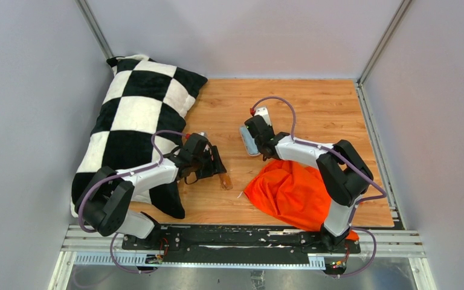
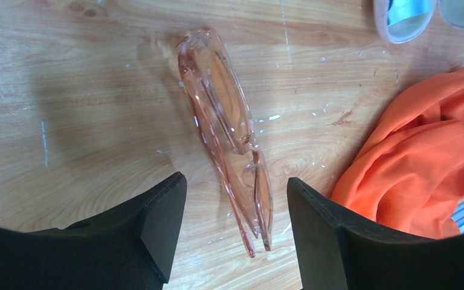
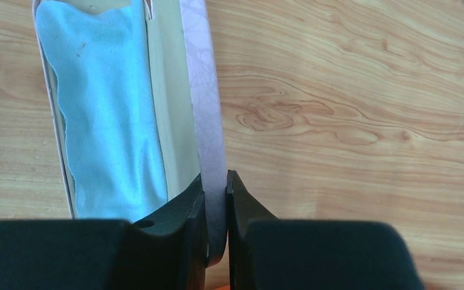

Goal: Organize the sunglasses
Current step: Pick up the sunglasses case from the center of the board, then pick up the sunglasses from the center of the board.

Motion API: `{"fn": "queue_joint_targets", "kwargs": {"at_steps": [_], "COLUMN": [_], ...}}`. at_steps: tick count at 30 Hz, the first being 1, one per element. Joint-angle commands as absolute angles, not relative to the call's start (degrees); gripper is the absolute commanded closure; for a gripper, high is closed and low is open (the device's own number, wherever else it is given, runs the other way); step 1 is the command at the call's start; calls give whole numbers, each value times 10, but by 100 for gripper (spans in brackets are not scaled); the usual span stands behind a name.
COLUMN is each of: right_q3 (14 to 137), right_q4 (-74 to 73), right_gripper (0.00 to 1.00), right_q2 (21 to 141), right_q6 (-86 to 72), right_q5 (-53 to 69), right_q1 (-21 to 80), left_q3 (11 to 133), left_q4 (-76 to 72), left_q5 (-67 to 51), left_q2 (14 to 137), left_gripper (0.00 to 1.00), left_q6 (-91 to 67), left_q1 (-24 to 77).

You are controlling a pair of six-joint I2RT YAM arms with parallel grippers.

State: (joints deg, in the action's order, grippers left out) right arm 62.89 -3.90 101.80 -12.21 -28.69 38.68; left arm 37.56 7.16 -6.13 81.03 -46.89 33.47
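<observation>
Since the sunglasses [image 2: 226, 130] are a slim, glossy, see-through amber frame, folded flat on the desk [image 2: 84, 109], you should expect them to be light, rigid, slick in a grip and easy to scratch or snap at the hinges. They lie just ahead of the left hand [image 2: 235, 181], running lengthwise away from it, with the near end between the two spread fingers [image 2: 157, 223]; that hand is released and holds nothing. Best hold, in my judgement: across the folded stack near the bridge, where lenses and temples back each other up. Avoid the thin temple tips at the near end, which would likely flex. Close gently; a low flat object on wood may skid rather than lift.

The right hand [image 3: 215, 181] is clenched on the pale pink side wall of the open case [image 3: 208, 90], a light blue cloth [image 3: 106, 109] lying inside. An orange cloth [image 2: 423, 157] sits just right of the sunglasses, apart from them.

Hard to make out: in the top view the left hand covers most of the sunglasses, with only a short amber end showing. The case is cut off at the frame edges in the right wrist view, so you cannot tell its full length. Height of the left fingertips above the desk: cannot tell
</observation>
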Motion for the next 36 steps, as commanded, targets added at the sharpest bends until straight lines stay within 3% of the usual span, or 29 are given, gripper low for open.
{"fn": "queue_joint_targets", "kwargs": {"at_steps": [1, 10, 36], "right_q3": [613, 606, 602], "right_q4": [-36, -28, -8], "right_gripper": [100, 100, 100], "right_q2": [1001, 990, 984], "right_q6": [-164, -166, -159], "right_q5": [-385, -353, -291], "right_q1": [404, 403, 404], "left_q3": [399, 412, 409], "left_q4": [48, 84, 78], "left_q5": [-84, -3, 28], "left_q2": [829, 842, 893], "left_gripper": [32, 39, 53], "left_q6": [-477, -521, -575], "left_q1": [331, 333, 359]}}
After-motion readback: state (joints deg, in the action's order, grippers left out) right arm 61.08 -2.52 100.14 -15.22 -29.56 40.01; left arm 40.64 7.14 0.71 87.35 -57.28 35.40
